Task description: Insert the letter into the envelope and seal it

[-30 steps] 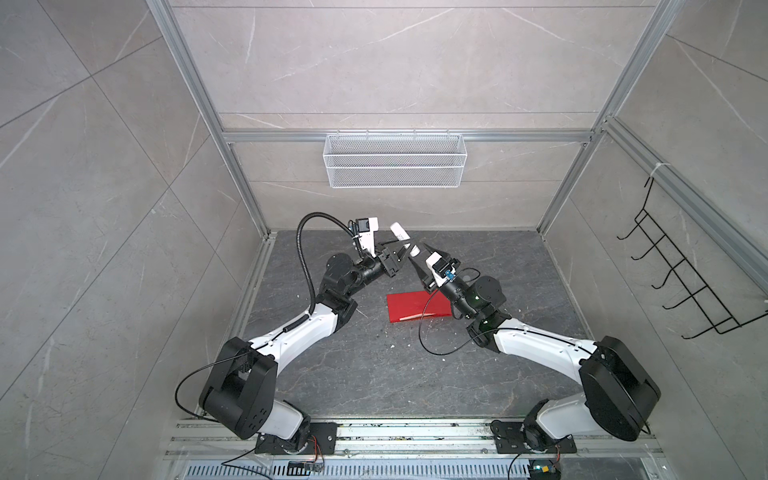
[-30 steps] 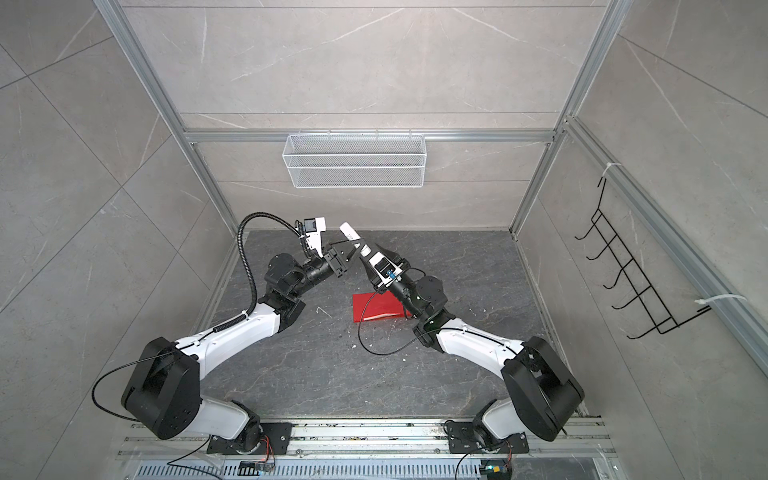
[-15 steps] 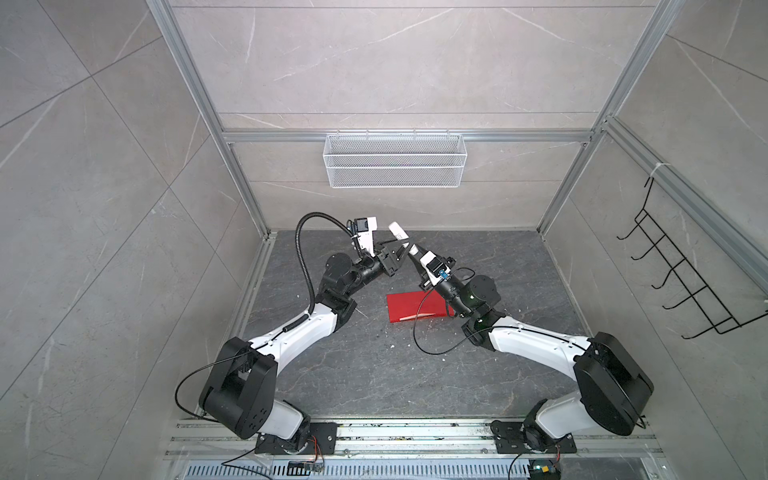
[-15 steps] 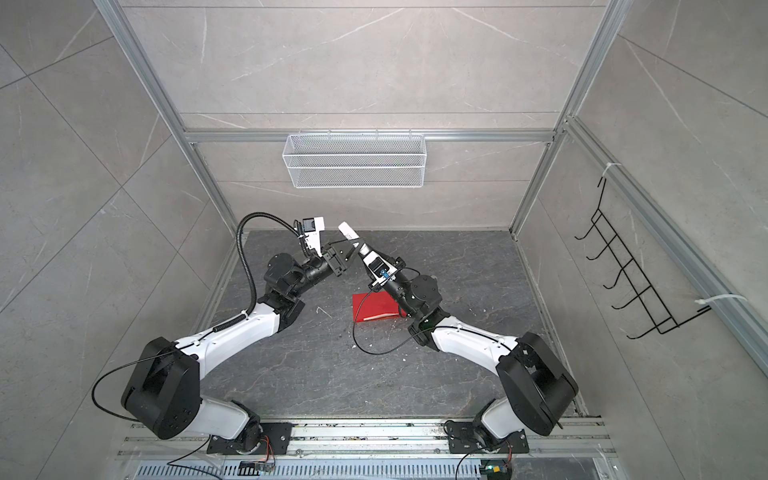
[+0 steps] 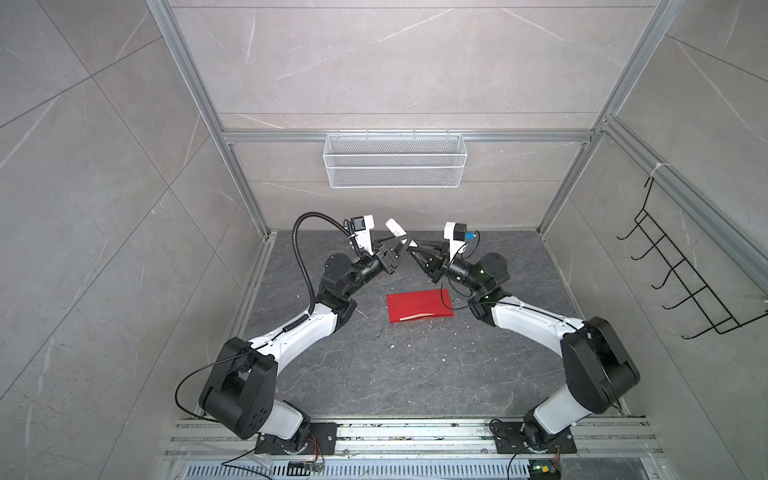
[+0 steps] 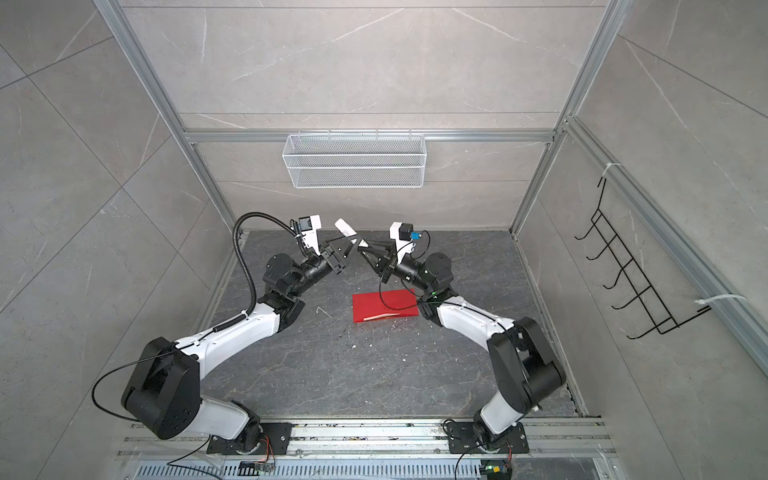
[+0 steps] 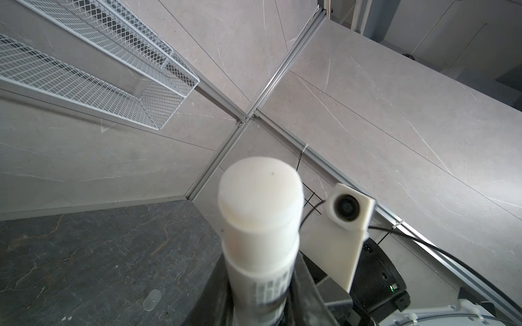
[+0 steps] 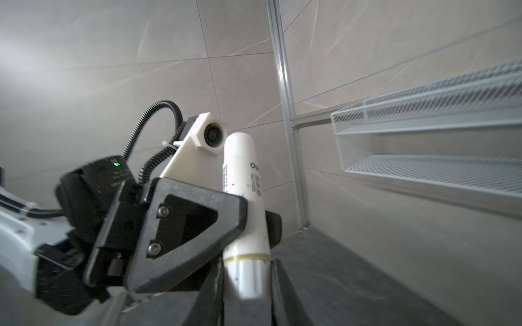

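Left tool [image 5: 399, 246]: clenched on the white glue stick [image 5: 395, 227], gripping the tube about its middle. The tube's round end sticks out past the fingers toward the back wall [image 5: 395, 83].
Right tool [image 5: 413, 250]: tip to tip with the left tool. In the right wrist view its fingers [image 8: 282, 299] are closed on either side of the tube's paler lower end.
Height: both tools hang well above the tabletop [image 5: 374, 374].
Envelope [image 5: 419, 305]: flat on the tabletop, below the right tool and back toward that arm's base. A black cable [image 5: 451, 299] crosses the corner nearest the arm.
Edges: the back wall stands close ahead of both tools, and the wire basket [image 5: 395, 166] is fixed to it higher than they reach. Corner posts [image 5: 249, 187] stand off each tool's outer side. A hook rack [image 5: 681, 270] hangs well beyond the right tool.
Open room: a wide stretch of tabletop lies behind both tools, between the arms, dotted with pale scraps [image 5: 393, 346]. A small translucent cylinder [image 7: 152, 299] lies below the right arm.
Hard to tell: in both top views the fingertips and tube overlap, too small to read contact. In the left wrist view the tube blocks the middle, out of focus. In the right wrist view the left tool's finger covers part of the tube.
Letter: cannot be made out in any view. The envelope's edge nearest the arm bases shows a thin pale streak, too small to identify.
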`<state>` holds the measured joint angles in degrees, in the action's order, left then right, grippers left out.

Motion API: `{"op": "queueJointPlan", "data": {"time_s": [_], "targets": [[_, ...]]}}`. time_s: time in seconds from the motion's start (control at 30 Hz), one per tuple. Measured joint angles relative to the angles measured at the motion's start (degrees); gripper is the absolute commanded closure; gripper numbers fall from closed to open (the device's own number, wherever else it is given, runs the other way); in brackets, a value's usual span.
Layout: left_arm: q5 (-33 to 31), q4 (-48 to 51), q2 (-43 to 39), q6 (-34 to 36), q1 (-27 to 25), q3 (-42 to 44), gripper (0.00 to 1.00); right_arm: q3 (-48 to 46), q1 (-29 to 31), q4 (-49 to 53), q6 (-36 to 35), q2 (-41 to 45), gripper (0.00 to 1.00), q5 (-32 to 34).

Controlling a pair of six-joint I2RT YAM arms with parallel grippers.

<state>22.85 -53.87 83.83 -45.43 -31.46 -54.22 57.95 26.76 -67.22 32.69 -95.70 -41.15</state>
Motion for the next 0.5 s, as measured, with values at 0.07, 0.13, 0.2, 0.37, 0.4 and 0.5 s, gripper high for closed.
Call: {"op": "queueJointPlan", "data": {"time_s": [0.07, 0.13, 0.2, 0.37, 0.4, 0.5], "targets": [[-0.3, 0.0, 0.0, 0.0, 0.1, 0.0, 1.0, 2.0, -1.0, -3.8, 9.1, -3.0, 1.0, -4.1], [-0.1, -0.1, 0.0, -0.1, 0.2, 0.0, 1.0, 2.6, -1.5, -5.7, 14.0, -3.9, 1.0, -6.0], [-0.1, -0.6, 0.0, -0.2, 0.0, 0.0, 1.0, 2.6, -1.8, -6.6, 15.7, -3.9, 0.96, -6.8], [0.4, -0.4, 0.0, -0.2, -0.2, 0.0, 1.0, 1.0, -1.9, -4.5, 12.0, -1.8, 0.48, -6.0], [0.7, 0.0, 0.0, -0.3, -0.2, 0.0, 1.0, 0.1, -2.2, -3.5, 9.9, -0.5, 0.43, -4.0], [1.3, 1.4, 0.0, -1.4, -0.2, 0.0, 1.0, -4.5, -3.5, -1.0, -1.5, 6.0, 0.34, 3.6]]}}
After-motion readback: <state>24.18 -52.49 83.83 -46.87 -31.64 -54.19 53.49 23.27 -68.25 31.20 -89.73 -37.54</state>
